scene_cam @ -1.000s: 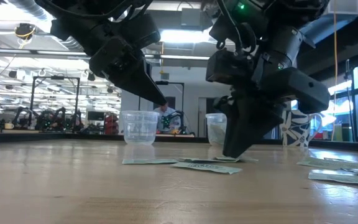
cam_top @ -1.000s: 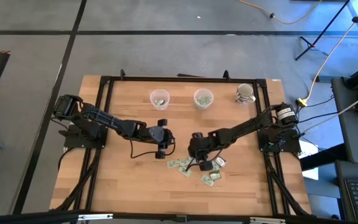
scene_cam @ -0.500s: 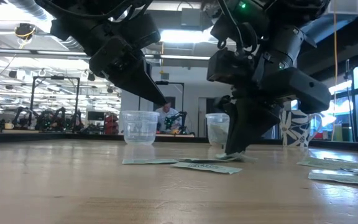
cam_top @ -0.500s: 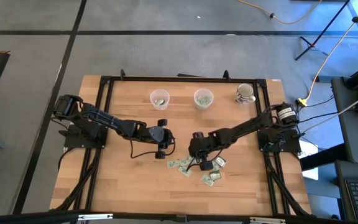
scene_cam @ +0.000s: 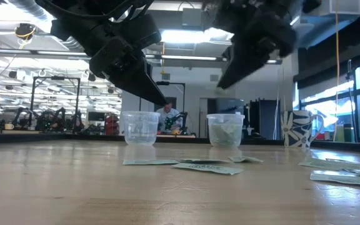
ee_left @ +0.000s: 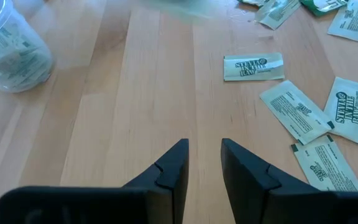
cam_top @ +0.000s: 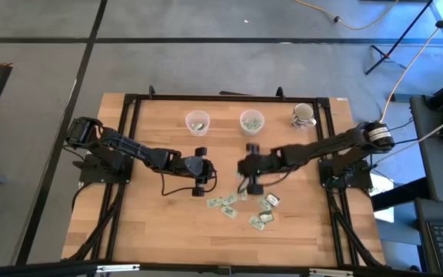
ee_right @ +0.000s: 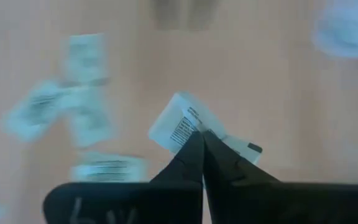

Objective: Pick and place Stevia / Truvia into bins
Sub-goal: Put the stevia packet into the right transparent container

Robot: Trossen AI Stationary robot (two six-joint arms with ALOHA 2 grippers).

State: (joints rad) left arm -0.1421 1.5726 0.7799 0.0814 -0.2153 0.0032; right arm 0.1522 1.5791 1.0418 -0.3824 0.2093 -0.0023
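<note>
Several pale green and white sachets (cam_top: 241, 208) lie flat on the wood near the table's near edge. In the left wrist view these sachets (ee_left: 253, 66) lie ahead of the fingers. Two clear cups (cam_top: 198, 121) (cam_top: 251, 121) stand by the far edge, each with sachets inside. My right gripper (cam_top: 251, 165) is up in the air between the pile and the right cup (scene_cam: 225, 130), shut on one sachet (ee_right: 179, 127). My left gripper (cam_top: 201, 173) hovers left of the pile, its fingers (ee_left: 204, 162) a narrow gap apart and holding nothing. My right gripper pinches one white sachet between its two fingertips (ee_right: 194, 152), at the sachet's edge beside the barcode (ee_right: 188, 134). The sachet is lifted clear of the table and sticks out beyond the tips. The fingers point down at a slant.
A white patterned mug (cam_top: 303, 115) stands right of the cups at the far edge. A black frame (cam_top: 129, 108) runs round the tabletop. Bare wood (cam_top: 152, 223) lies on the near left. The right cup (ee_left: 8, 50) shows off to the side of my left fingers.
My right gripper rose from the sachet pile with one sachet in its tips and swung toward the far edge, toward the right cup. That sachet went from lying on the table to being lifted clear. The left arm kept still.
</note>
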